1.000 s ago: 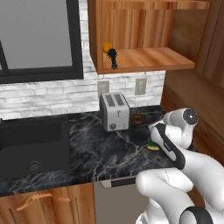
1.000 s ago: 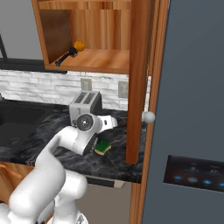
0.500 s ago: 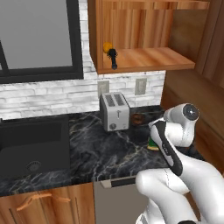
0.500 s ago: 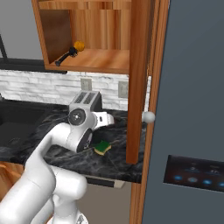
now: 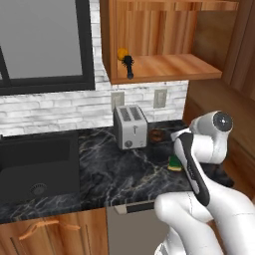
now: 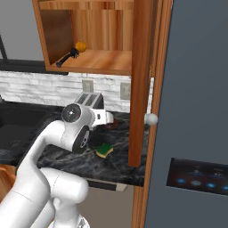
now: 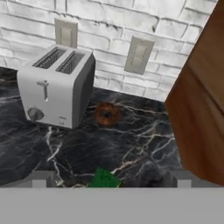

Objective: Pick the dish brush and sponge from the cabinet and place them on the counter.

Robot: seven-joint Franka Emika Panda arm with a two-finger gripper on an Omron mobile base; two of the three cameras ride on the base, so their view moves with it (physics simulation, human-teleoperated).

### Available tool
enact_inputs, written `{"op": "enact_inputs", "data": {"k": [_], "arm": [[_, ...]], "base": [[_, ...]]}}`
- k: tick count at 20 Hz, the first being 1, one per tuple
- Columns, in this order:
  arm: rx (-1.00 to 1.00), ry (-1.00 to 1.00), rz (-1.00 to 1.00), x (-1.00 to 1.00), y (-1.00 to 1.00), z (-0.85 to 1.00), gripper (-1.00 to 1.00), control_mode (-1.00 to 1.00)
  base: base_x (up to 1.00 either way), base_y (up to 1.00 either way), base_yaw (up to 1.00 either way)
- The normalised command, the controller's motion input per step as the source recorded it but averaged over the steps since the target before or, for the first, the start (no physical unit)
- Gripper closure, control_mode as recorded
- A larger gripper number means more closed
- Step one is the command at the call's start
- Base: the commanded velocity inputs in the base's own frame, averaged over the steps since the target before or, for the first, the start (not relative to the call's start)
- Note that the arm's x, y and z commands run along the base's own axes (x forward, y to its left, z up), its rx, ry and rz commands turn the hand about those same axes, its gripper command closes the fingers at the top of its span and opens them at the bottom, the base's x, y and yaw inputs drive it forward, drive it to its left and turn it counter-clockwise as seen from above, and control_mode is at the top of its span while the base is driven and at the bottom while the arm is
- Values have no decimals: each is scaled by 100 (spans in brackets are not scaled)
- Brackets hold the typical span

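Note:
The black dish brush (image 5: 129, 66) (image 6: 67, 57) lies on the shelf of the open cabinet (image 5: 169, 67) (image 6: 102, 62), beside a small orange ball (image 5: 121, 53). Down on the black veined counter (image 5: 114, 169) (image 6: 67, 158) rests the green and yellow sponge (image 5: 175, 163) (image 6: 105, 150) (image 7: 103, 178). My gripper (image 7: 111, 179) (image 6: 100, 129) hovers just over and behind the sponge. Its jaws are open wide, and nothing is held between them. In the left base view my own forearm hides the fingers.
A silver toaster (image 5: 130, 127) (image 7: 54, 87) stands against the brick wall, with a brown ring-shaped thing (image 7: 106, 113) to its right. The open cabinet door (image 6: 142, 80) with its grey knob (image 6: 151, 119) hangs close to my arm. A black sink (image 5: 35, 164) lies to the left.
My arm has drawn up and back from the sponge, the wrist shifting left in the right base view. The sponge stays on the counter, the brush on the shelf.

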Motion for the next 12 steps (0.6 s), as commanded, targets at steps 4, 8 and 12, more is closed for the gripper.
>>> {"op": "enact_inputs", "data": {"k": [4,8,12], "arm": [[10,-2,0,-12,9,54,-100,-100],[8,0,-1,-18,9,51,-100,-100],[2,0,-6,-39,1,48,-100,-100]], "base": [[0,0,0],[0,0,0],[0,0,0]]}}
